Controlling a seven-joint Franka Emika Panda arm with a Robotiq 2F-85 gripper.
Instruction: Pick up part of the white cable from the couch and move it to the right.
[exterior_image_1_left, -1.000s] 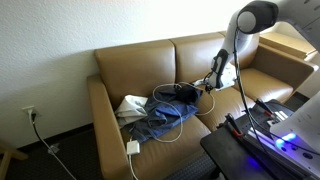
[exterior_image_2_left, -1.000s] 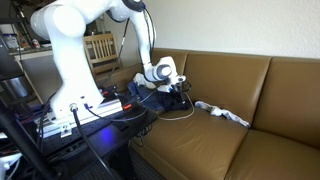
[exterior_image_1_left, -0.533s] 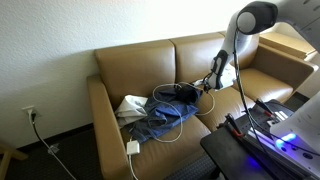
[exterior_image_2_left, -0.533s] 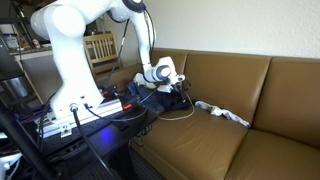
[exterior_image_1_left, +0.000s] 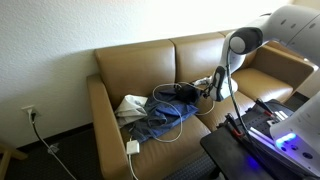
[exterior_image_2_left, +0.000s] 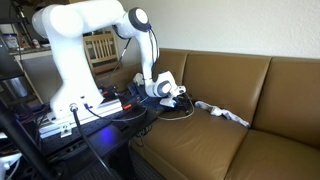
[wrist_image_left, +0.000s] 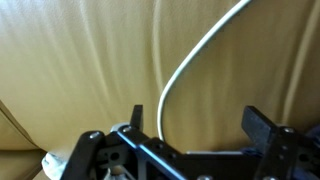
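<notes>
A thin white cable loops over the blue jeans on the tan couch and ends in a white charger block at the seat's front edge. In an exterior view the loop lies just below my gripper. My gripper hangs low over the middle seat, close to the cable's far end. In the wrist view the cable curves down over the leather and passes between my open fingers, close to the left one. Nothing is gripped.
Blue jeans, a white cloth and a black item lie on the couch. The white cloth also shows in the exterior view. A dark table with electronics stands in front of the couch.
The arm has bent and my gripper has dropped lower toward the couch seat and the cable. The cable and clothes have not moved.
</notes>
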